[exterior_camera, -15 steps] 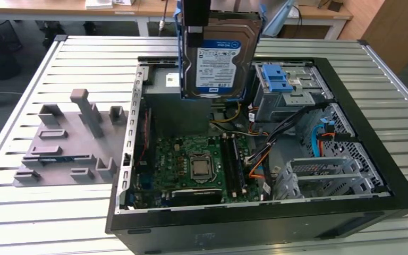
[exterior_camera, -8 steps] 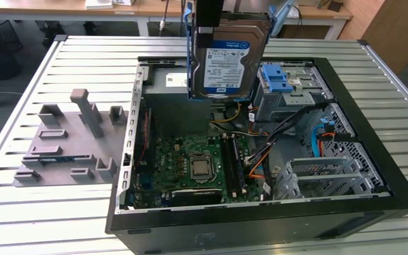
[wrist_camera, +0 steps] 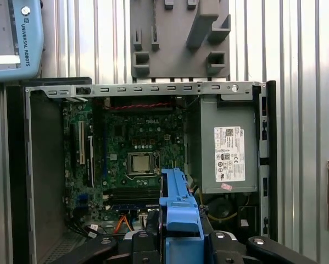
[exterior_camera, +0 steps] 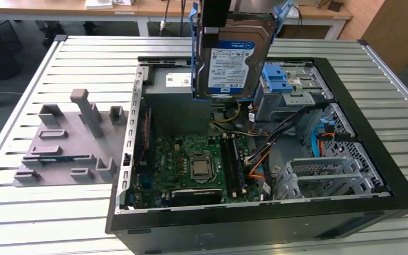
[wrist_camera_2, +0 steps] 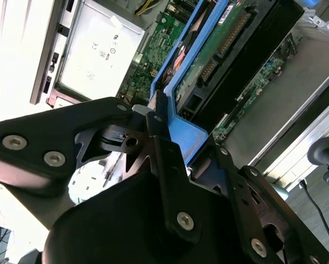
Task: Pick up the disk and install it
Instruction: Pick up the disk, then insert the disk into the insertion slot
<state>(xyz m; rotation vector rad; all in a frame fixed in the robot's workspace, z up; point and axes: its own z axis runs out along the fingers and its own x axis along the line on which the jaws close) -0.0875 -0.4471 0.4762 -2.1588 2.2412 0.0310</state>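
Aloft, the disk hangs over a slatted metal table.

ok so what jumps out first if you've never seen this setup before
The disk hangs upright in the gripper, gripped by its blue carrier above the open computer case. Inside the case the green motherboard lies exposed. A grey moulded fixture sits on the slatted table, on the exterior view's left of the case.

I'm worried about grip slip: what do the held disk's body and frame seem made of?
The disk body looks like matt bare metal, judging by its dull silver-grey casing. Its frame is likely moulded plastic: uniform blue, smooth, slightly glossy.
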